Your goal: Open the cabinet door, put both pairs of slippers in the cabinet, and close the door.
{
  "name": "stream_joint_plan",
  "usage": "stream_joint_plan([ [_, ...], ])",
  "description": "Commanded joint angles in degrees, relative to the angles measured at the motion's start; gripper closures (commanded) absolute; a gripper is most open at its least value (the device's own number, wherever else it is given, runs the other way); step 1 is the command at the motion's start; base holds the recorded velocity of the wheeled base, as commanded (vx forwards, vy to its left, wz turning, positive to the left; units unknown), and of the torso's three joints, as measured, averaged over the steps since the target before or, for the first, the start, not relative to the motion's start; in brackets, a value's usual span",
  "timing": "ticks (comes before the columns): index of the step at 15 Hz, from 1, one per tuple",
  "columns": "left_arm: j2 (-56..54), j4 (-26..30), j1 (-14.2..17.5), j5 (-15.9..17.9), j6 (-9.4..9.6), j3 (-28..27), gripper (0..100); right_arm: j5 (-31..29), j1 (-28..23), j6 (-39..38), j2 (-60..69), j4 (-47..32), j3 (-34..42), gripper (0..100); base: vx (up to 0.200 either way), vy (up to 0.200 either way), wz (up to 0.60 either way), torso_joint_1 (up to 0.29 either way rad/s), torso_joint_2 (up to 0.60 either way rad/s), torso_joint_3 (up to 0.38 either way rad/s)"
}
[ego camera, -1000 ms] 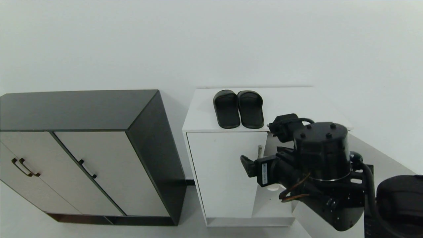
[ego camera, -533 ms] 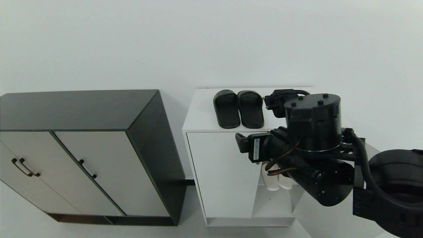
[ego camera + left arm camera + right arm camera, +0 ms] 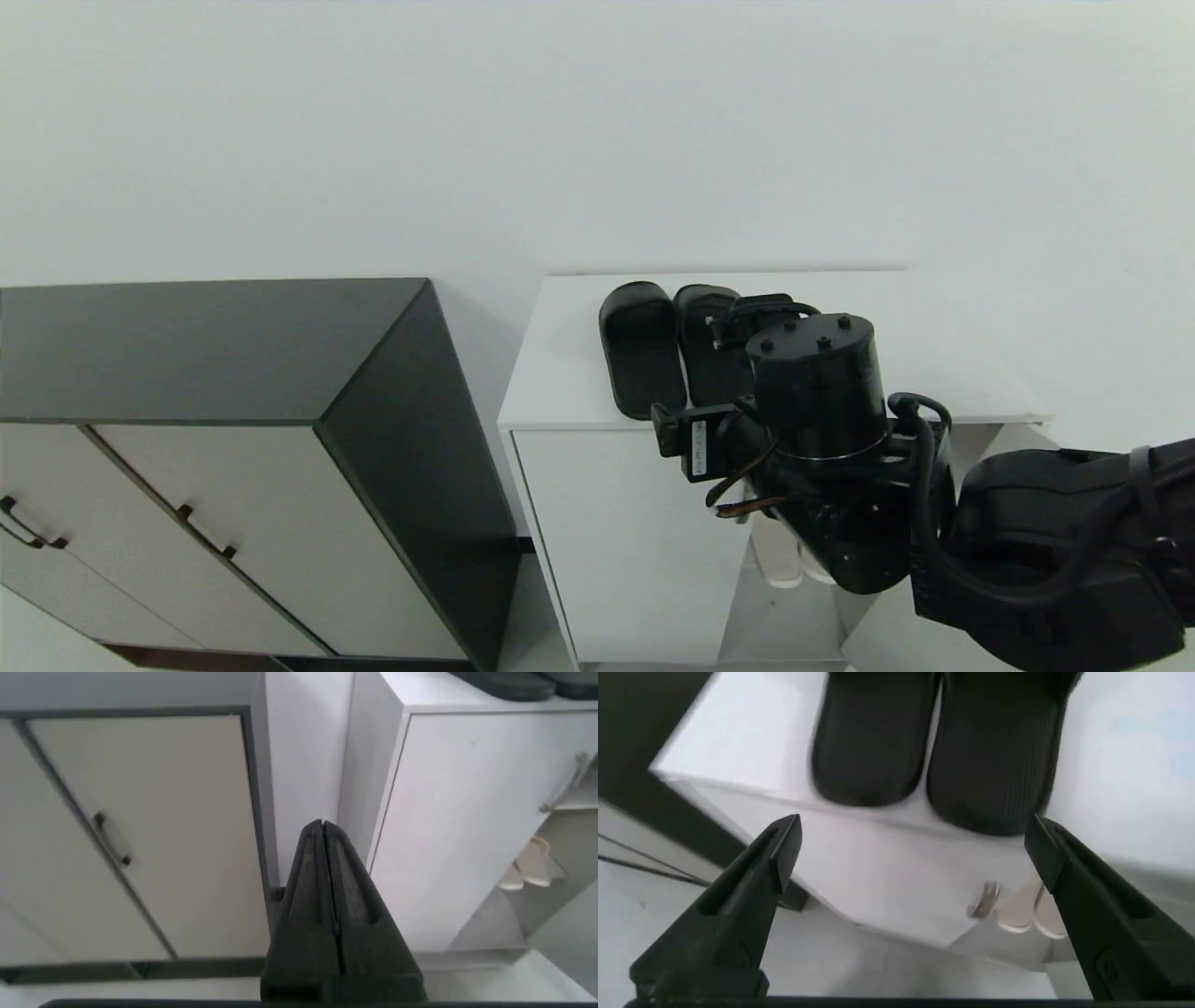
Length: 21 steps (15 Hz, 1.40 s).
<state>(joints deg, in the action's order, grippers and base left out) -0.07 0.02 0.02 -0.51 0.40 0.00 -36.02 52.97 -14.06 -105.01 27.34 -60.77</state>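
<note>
on top of the white cabinet point(image 3: 635, 532) the pair of black slippers point(image 3: 672, 350) lies side by side, near the front edge, not yet put away. below them the cabinet's right half stands open, and the pair of white slippers point(image 3: 784, 560) rests on a shelf inside. so i judge the door step done and one pair stowed; the black pair and closing the door are left. the right gripper point(image 3: 913, 831) hovers just in front of the black slippers at the level of the cabinet top, its fingers spread wide apart and holding nothing. the left gripper point(image 3: 322, 831) hangs low, well clear of the slippers, fingers pressed together and empty, facing the gap between the white cabinet and the dark cabinet point(image 3: 233, 345) beside it.
</note>
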Motion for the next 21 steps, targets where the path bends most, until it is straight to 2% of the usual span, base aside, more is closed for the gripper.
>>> stream_joint_plan([
  [1,0.07,-0.02,0.06,-0.02,0.04,0.0,100,-0.01,0.12,0.08,-0.2,0.87,1.44,0,0.2,0.0,0.0,0.002,0.0,0.007],
  [8,0.07,-0.02,0.06,-0.02,-0.05,0.0,100,0.95,-1.2,0.78,-1.6,3.15,1.27,0,0.0,0.0,0.0,0.0,0.0,0.0],
  [13,0.07,-0.02,0.06,-0.1,-0.05,0.0,100,1.92,-4.19,2.72,-6.79,3.15,-5.68,0,0.0,0.0,0.0,0.0,0.0,0.0],
  [15,0.07,-0.02,0.06,-0.1,-0.58,0.0,100,2.1,-4.72,2.81,-8.19,3.15,-7.35,0,0.0,0.0,0.0,0.0,0.0,0.0],
  [21,0.07,-0.02,0.06,-0.1,-0.58,0.0,100,2.19,-5.95,4.92,-14.08,2.98,-14.9,0,0.0,0.0,0.0,0.0,0.0,0.0],
])
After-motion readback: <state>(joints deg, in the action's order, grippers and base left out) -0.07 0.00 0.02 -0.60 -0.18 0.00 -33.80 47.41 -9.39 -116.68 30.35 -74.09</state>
